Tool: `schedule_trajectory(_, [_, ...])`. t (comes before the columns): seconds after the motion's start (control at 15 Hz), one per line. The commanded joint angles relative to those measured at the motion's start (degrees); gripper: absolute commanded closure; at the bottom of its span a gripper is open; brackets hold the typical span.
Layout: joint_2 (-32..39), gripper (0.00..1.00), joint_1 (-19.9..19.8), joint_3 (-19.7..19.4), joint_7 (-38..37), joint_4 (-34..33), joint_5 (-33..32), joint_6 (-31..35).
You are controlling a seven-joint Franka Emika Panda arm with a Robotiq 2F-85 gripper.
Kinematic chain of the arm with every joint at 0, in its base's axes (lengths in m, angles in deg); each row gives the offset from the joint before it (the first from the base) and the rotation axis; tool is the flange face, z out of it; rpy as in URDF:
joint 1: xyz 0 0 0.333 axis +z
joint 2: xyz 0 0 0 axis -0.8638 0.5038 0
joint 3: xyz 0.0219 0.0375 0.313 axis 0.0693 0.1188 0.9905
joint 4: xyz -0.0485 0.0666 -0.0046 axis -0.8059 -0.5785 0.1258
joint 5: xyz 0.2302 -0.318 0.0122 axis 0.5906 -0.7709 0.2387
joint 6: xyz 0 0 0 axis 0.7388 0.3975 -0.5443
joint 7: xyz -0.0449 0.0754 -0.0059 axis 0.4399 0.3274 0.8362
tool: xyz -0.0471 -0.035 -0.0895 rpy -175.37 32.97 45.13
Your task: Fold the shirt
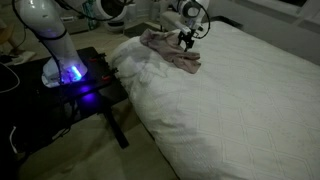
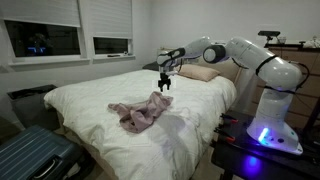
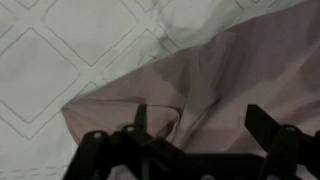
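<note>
The dusty pink-beige shirt [image 1: 168,52] lies crumpled on the white quilted bed cover [image 1: 240,110], near the foot end. It shows in both exterior views [image 2: 140,113]. My gripper [image 2: 165,84] hangs just above the shirt's far edge [image 1: 186,40]. In the wrist view the two fingers [image 3: 200,118] stand wide apart and empty over the fabric [image 3: 230,75], with the shirt's hem corner below the left finger. The gripper is open.
The robot base with a blue light [image 1: 70,72] stands on a black stand [image 2: 262,150] beside the bed. A pillow [image 2: 200,72] lies at the head of the bed. A dark suitcase [image 2: 35,155] stands at the bed's foot.
</note>
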Motion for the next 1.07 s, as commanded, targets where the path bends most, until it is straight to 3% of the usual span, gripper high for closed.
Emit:
schedule_trajectory(0.0, [0.3, 0.0, -3.3, 1.8, -3.4, 1.1, 5.7, 2.7])
schedule_trajectory(0.47, [2.2, 0.0, -7.0, 1.7, -3.9, 3.4, 13.1, 12.1])
schedule_trajectory(1.0, [2.8, 0.0, -7.8, 1.9, -3.3, 9.0, 16.5, 18.1])
